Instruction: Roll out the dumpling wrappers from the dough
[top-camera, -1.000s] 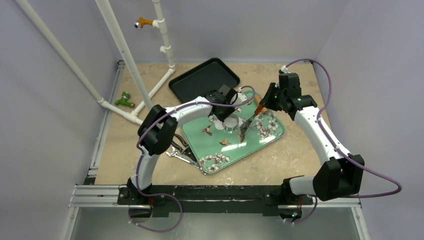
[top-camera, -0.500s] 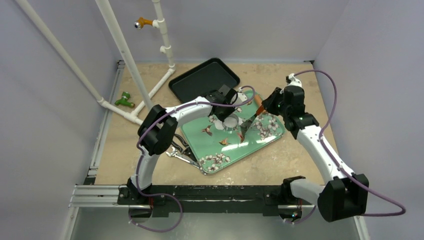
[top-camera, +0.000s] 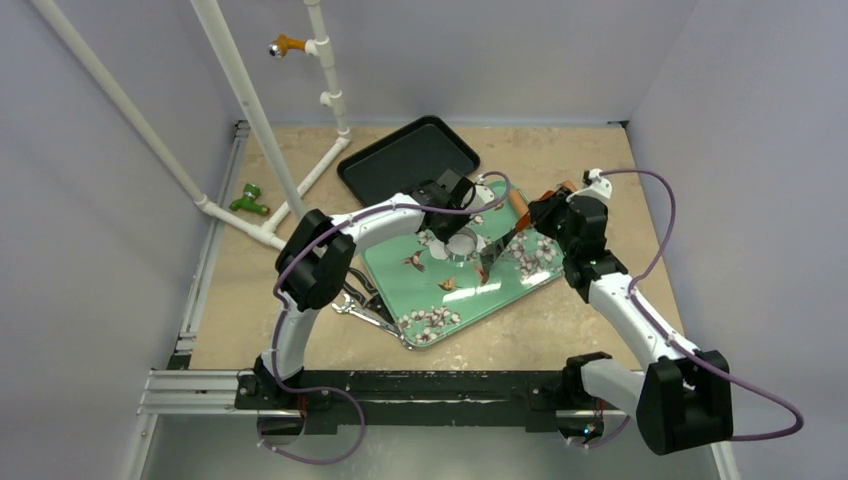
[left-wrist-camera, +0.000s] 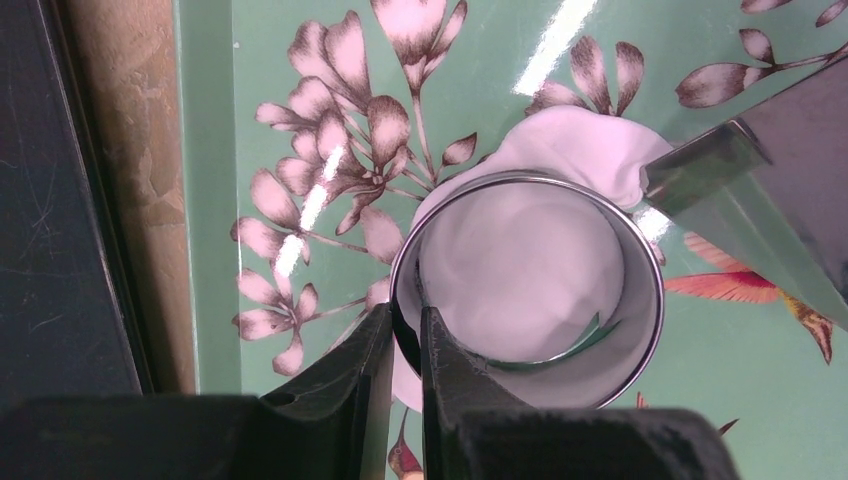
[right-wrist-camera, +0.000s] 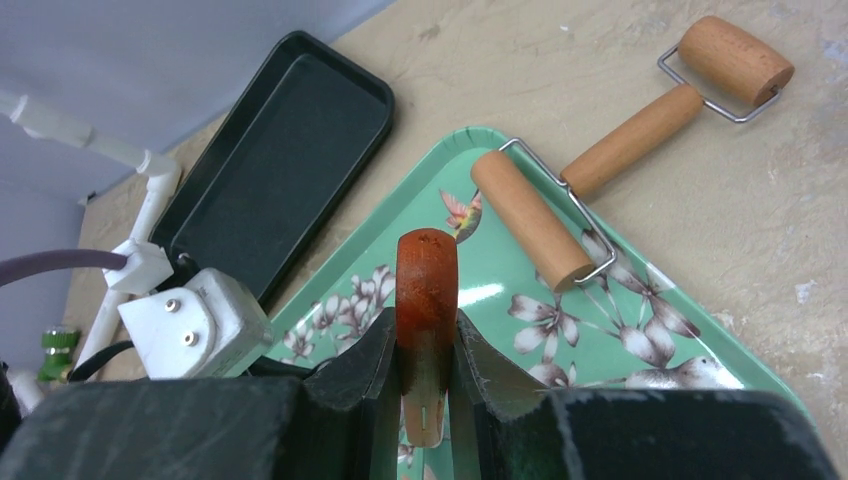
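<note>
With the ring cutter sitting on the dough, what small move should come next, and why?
Probably ease the metal scraper blade in along the shiny metal ring cutter to trim the white dough bulging outside it, since the left claw pins the ring's wall and the right claw grips the scraper's reddish wooden handle.

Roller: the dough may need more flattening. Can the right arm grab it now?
Probably not yet: the right gripper is shut on the scraper. The roller lies uncovered just beyond, so the way looks free once the scraper is set down.

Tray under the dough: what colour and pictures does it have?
The tray is green with pinkish-white blossoms and birds, clearest in the left wrist view.
</note>
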